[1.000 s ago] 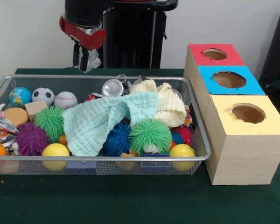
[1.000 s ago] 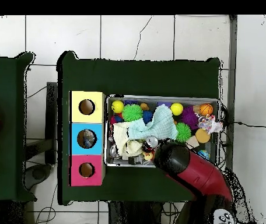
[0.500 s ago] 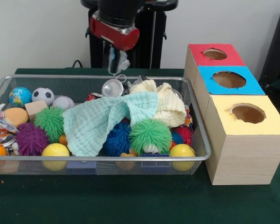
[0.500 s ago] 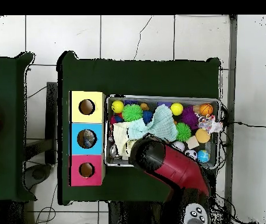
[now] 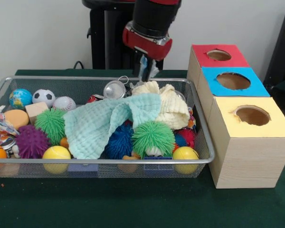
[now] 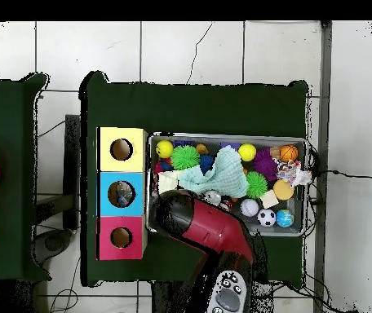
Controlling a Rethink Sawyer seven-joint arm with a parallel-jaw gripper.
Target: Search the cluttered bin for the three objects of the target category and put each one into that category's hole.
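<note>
The wire mesh basket point(image 5: 99, 78) sits on the green table, full of toys; it also shows in the overhead view point(image 6: 226, 136). A mint cloth point(image 5: 104, 121) and a cream cloth point(image 5: 171, 104) lie over the middle. Around them are green spiky balls point(image 5: 153, 137), a blue spiky ball point(image 5: 118, 141), yellow balls point(image 5: 56, 153), a metal can point(image 5: 115, 89), a soccer ball point(image 5: 43, 96) and a baseball point(image 5: 64, 103). My gripper point(image 5: 145, 75) hangs above the basket's far rim, over the cream cloth. In the overhead view the arm point(image 6: 171, 213) hides it.
Three wooden boxes with round holes stand beside the basket: red point(image 5: 218, 54), blue point(image 5: 232, 80), yellow point(image 5: 251, 115). In the overhead view they are at the basket's left point(image 6: 121, 194). A purple spiky ball point(image 5: 32, 141) and a globe ball point(image 5: 20, 97) lie at the basket's left end.
In the front view the arm has swung from the left to the right along the basket's far rim, toward the boxes. The basket's contents have not moved.
</note>
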